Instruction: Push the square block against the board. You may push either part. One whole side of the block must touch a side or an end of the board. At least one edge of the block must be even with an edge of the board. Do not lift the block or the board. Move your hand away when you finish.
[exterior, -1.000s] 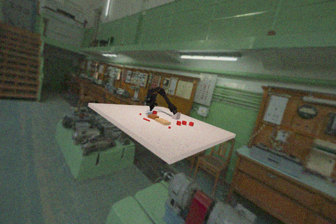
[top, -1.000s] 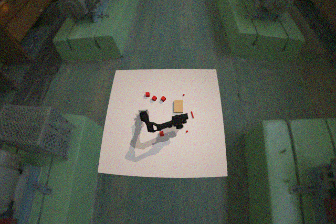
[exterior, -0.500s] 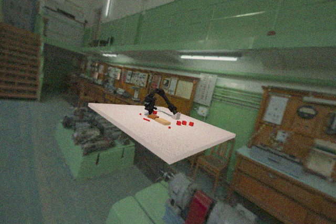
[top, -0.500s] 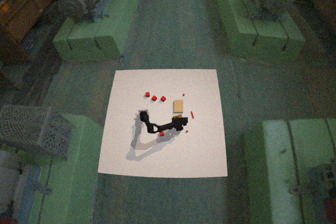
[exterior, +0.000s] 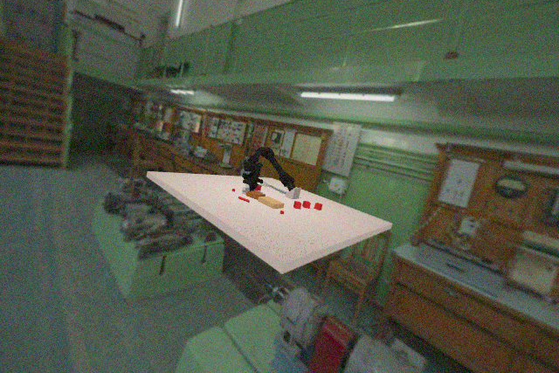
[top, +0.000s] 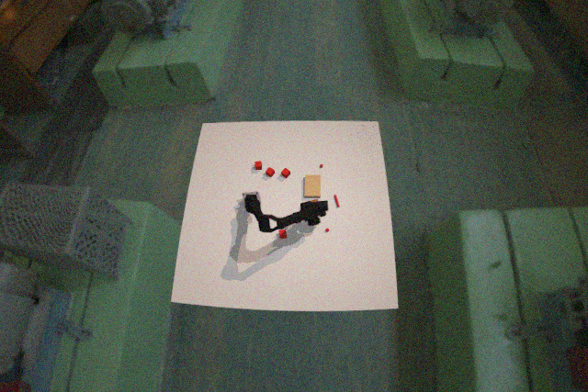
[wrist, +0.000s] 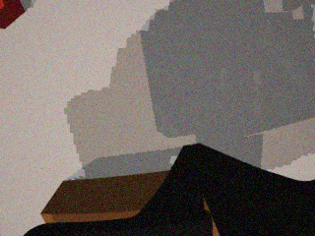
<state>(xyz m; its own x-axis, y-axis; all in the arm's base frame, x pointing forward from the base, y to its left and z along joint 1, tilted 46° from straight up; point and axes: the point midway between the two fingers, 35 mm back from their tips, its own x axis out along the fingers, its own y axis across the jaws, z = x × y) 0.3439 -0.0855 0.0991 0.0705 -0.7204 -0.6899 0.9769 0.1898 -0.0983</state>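
Observation:
The tan board (top: 311, 185) (exterior: 271, 202) lies flat on the white table. The orange-brown square block (top: 314, 200) (exterior: 256, 195) (wrist: 105, 198) lies at the board's end nearer the gripper. It is mostly hidden under the gripper in the top view. The two look very close together; whether a whole side touches, or any edges are even, cannot be told. My gripper (top: 311, 219) (exterior: 251, 187) is shut and empty, low at the block's side away from the board. In the wrist view its dark fingers cover part of the block; contact is unclear.
Three red cubes (top: 270, 172) (exterior: 307, 203) stand in a row beyond the arm's base. Another red cube (top: 282, 233) is under the arm. A red stick (top: 336, 200) (exterior: 244, 199) lies beside the board and block. Small red pieces (top: 321, 165) (top: 326, 229) lie nearby.

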